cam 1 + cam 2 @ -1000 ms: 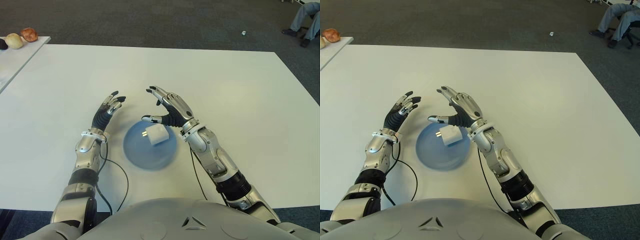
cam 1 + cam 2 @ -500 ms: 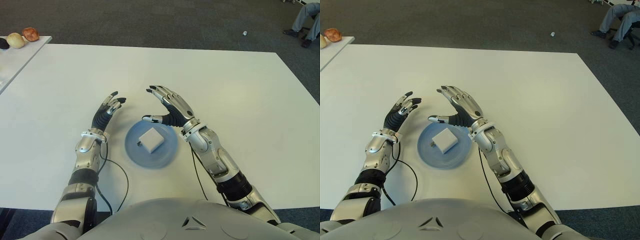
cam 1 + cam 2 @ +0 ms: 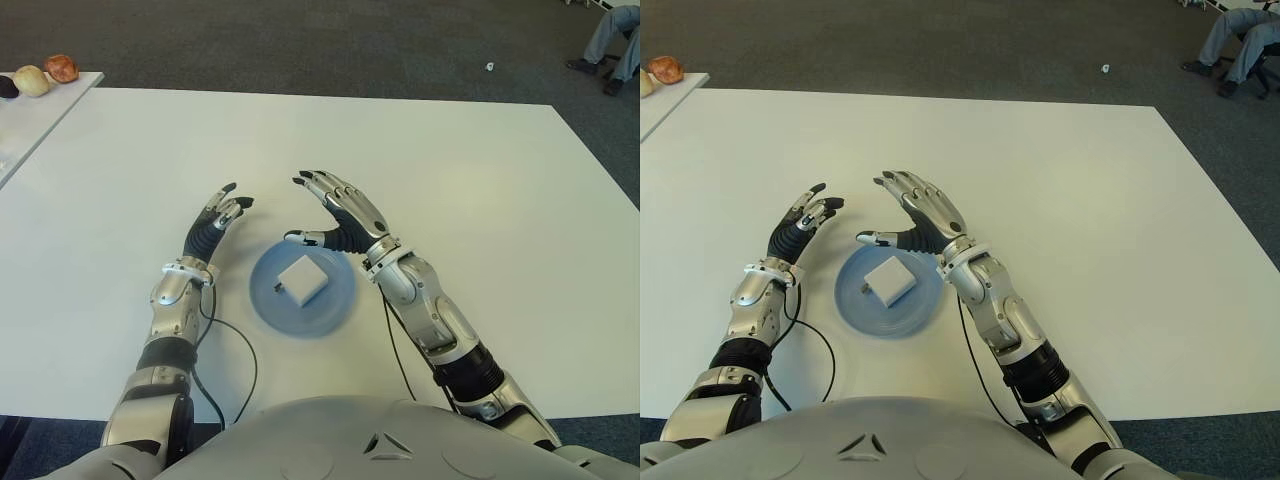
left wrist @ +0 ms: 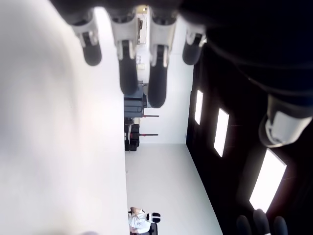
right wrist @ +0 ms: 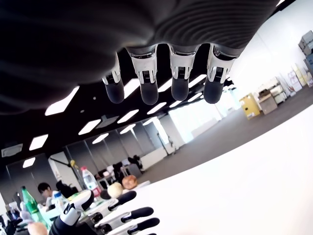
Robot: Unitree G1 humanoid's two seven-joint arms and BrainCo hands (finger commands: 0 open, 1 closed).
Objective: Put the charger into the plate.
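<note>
A white cube charger lies flat in the blue plate on the white table, near my body. My right hand hovers just beyond the plate's far right rim, fingers spread and holding nothing. My left hand shows to the left of the plate, fingers stretched out and empty. Neither hand touches the charger.
A black cable runs along my left forearm near the table's front edge. A side table at the far left carries some round items. A seated person's legs show at the far right corner.
One second ago the charger sat tilted by my right hand's thumb; it has since dropped flat onto the plate. Both hands have barely moved.
</note>
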